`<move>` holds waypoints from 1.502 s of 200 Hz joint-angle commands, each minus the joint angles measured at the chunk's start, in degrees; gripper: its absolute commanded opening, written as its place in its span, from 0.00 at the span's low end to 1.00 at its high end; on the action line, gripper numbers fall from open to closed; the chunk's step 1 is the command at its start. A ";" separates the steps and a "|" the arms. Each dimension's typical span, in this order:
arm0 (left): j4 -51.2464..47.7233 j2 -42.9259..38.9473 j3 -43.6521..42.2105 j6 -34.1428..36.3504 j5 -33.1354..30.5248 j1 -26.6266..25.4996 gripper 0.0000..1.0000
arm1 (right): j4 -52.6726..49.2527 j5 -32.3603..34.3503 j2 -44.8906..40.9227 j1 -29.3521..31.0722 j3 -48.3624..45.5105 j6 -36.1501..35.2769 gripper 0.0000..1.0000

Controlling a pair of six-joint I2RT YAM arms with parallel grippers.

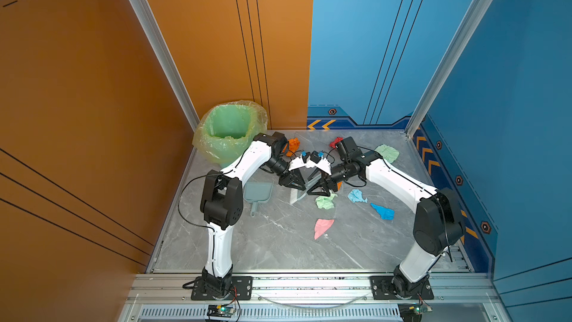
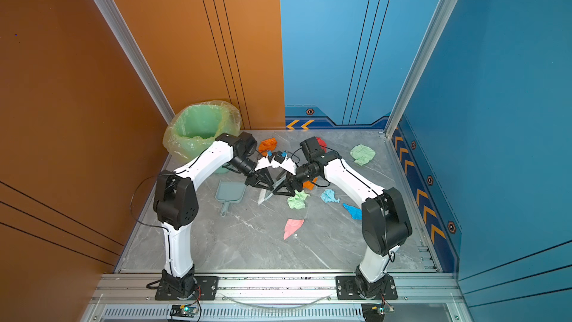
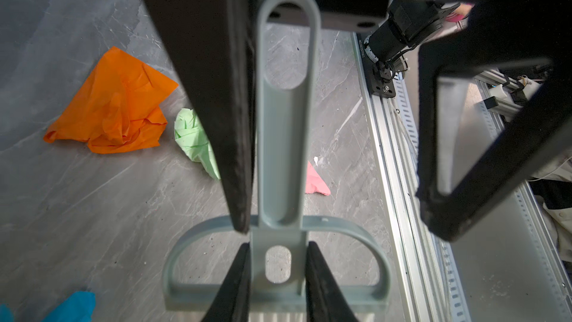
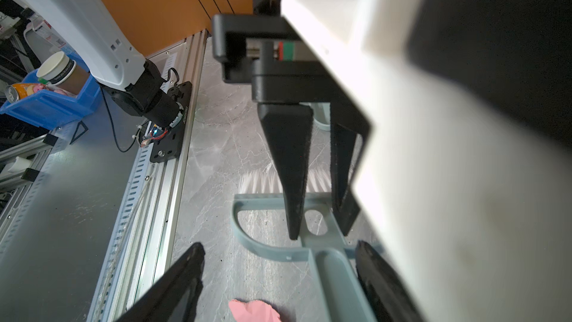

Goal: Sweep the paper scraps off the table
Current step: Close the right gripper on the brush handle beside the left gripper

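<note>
While L tool (image 3: 278,247) clamps brush (image 3: 281,150) neck, R tool (image 4: 280,247) gapes astride handle (image 4: 334,277), half hiding orange scrap (image 2: 309,184).

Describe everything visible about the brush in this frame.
The brush is pale grey-blue plastic. It has a long channelled handle ending in a slotted hanging loop, an arched head frame with an oval hole at the neck, and whitish bristles. It stands near the middle of the table, beside the dustpan, with the bristles down toward the surface and the handle raised at a tilt. The left tool is shut on its neck. The right tool is open, straddling the handle.
</note>
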 commanded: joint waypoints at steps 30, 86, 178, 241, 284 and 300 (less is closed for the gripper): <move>-1.01 0.45 1.94 -0.46 1.03 -0.68 0.03 | -2.17 1.23 1.01 0.32 1.24 -0.99 0.74; -1.01 0.46 1.58 -0.68 0.48 -0.85 0.03 | -2.15 1.45 0.85 0.33 1.37 -0.95 0.70; -1.01 0.80 1.59 -0.66 0.67 -0.91 0.03 | -2.13 2.64 0.72 0.42 1.29 -1.21 0.48; -1.01 1.07 1.89 -0.71 0.58 -0.90 0.02 | -2.15 3.42 1.06 0.56 1.24 -0.78 0.36; -1.02 0.98 1.85 -0.66 0.48 -0.86 0.02 | -2.22 3.69 0.96 0.60 1.29 -0.65 0.28; -1.01 0.94 1.76 -0.67 0.44 -0.80 0.02 | -2.28 3.61 0.99 0.55 1.33 -0.52 0.24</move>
